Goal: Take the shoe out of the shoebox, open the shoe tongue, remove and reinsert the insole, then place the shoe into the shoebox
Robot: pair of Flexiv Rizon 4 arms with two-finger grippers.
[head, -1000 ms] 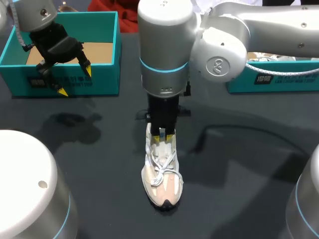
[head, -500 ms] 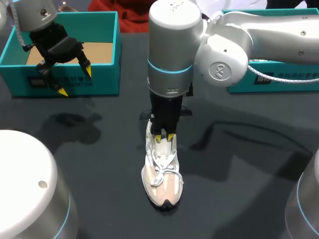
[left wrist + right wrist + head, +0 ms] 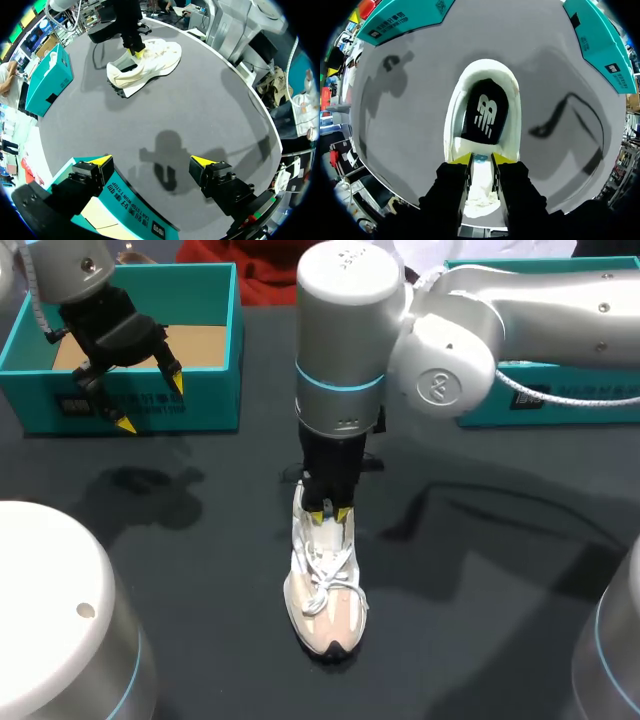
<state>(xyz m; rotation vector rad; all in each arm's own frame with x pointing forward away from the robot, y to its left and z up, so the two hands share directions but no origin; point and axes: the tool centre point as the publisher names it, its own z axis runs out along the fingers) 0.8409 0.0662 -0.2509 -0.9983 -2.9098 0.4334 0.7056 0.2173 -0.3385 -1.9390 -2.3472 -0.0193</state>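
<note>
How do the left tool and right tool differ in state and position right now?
Left tool is open and empty; right tool is shut on the tongue of the shoe. Left tool hangs over the front wall of the shoebox; right tool is down at the shoe, mid-table. Both have yellow tips.

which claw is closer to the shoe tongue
Right. The right claw pinches the tongue of the shoe; the left claw hangs open at the front of the teal shoebox, well away.
</note>
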